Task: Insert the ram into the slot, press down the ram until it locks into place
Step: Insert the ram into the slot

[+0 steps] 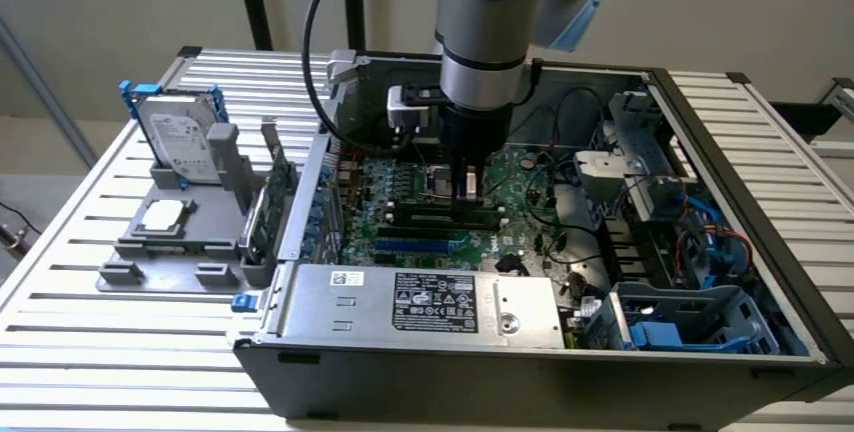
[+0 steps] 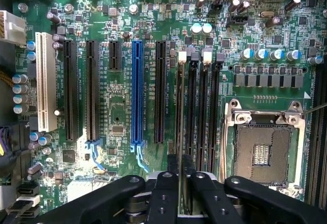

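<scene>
Claw (image 2: pixel 180 191) clamped on the ram (image 2: pixel 180 132), held edge-on over the slot (image 2: pixel 181 106) beside the CPU socket (image 2: pixel 265 150). Best kept square along the slot, then pressed evenly at both ends until clips catch.

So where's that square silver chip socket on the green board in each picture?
Exterior view: the socket sits just to the exterior view's left of the gripper.
Wrist view: the socket lies past the black memory slots from the ram that the gripper holds.
Shared landmark: the long blue slot.
</scene>
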You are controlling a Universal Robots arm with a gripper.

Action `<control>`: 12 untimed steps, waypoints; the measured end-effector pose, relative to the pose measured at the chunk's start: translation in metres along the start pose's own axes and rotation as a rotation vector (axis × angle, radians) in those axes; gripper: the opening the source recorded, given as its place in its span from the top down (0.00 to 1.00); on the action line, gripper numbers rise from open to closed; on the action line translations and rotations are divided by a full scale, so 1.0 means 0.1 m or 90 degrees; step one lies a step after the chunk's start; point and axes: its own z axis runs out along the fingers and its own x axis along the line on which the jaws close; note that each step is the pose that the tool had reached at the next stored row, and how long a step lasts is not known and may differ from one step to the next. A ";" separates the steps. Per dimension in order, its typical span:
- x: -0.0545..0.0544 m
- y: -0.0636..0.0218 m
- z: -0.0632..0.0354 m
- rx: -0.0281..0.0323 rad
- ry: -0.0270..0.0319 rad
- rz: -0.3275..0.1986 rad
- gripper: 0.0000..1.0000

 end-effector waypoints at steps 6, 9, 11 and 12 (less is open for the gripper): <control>0.00 0.023 -0.143 -0.0010 0.0001 0.000 0.79; 0.00 0.062 -0.176 -0.0012 -0.0001 0.000 0.79; 0.00 0.066 -0.184 -0.0011 -0.0004 0.000 0.81; 0.00 0.066 -0.184 -0.0011 -0.0004 0.000 0.87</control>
